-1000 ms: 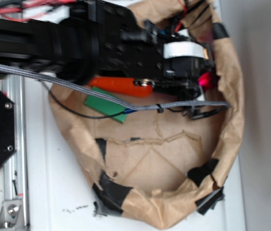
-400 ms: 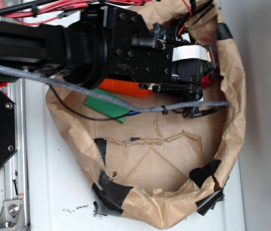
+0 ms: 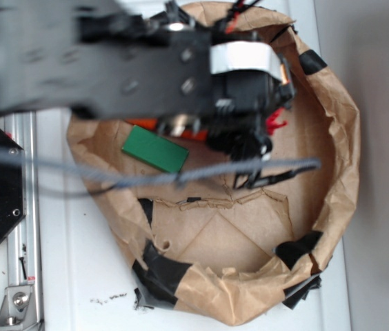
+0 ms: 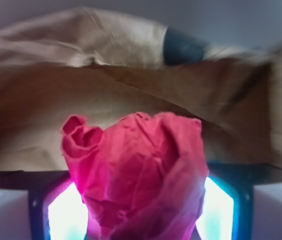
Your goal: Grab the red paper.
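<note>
In the wrist view the red paper (image 4: 141,170), a wrinkled bright red wad, fills the space between the two fingers (image 4: 63,212) of my gripper (image 4: 138,220), which is shut on it. Behind it is the brown paper wall. In the exterior view my gripper (image 3: 260,134) hangs over the upper middle of the brown paper bowl (image 3: 336,117). Only a small red bit of the paper (image 3: 274,125) shows at the gripper's right side. The rest is hidden by the arm.
A green block (image 3: 154,149) lies flat at the bowl's left. An orange carrot (image 3: 196,135) shows partly under the arm. A grey braided cable (image 3: 201,174) crosses the bowl. The bowl's crumpled rim has black tape patches (image 3: 163,272). A metal rail (image 3: 22,207) runs at the left.
The arm has risen towards the camera and looks larger and blurred. The gripper has moved left, away from the bowl's right wall, with the red paper in it.
</note>
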Available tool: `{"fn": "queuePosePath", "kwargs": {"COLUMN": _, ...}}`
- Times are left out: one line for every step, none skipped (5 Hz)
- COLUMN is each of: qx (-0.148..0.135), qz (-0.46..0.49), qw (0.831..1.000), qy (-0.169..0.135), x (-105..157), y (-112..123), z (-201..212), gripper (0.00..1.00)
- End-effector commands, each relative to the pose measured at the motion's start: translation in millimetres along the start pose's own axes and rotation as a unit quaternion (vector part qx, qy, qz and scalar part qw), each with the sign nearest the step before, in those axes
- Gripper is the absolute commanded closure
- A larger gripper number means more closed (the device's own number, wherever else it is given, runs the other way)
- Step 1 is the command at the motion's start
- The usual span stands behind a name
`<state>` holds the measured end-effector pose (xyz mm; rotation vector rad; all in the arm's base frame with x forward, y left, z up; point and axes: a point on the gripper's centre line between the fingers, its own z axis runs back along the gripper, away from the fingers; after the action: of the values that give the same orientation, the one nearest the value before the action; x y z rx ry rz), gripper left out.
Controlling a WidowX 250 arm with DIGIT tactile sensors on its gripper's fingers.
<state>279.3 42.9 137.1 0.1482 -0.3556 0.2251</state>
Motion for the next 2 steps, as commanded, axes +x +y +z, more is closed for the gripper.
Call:
{"fn": "queuePosePath", "kwargs": {"qx": 0.031, "qz": -0.042, "qw": 0.991, "qy": 0.123, "x": 1.1, "y": -10.2, "z": 47.1, "gripper": 1.0}}
{"fn": "queuePosePath", "kwargs": {"qx": 0.074, "qz": 0.025, "qw": 0.994, "qy": 0.074, "x": -0.9, "y": -18.0, "z": 49.9, "gripper": 1.0}}
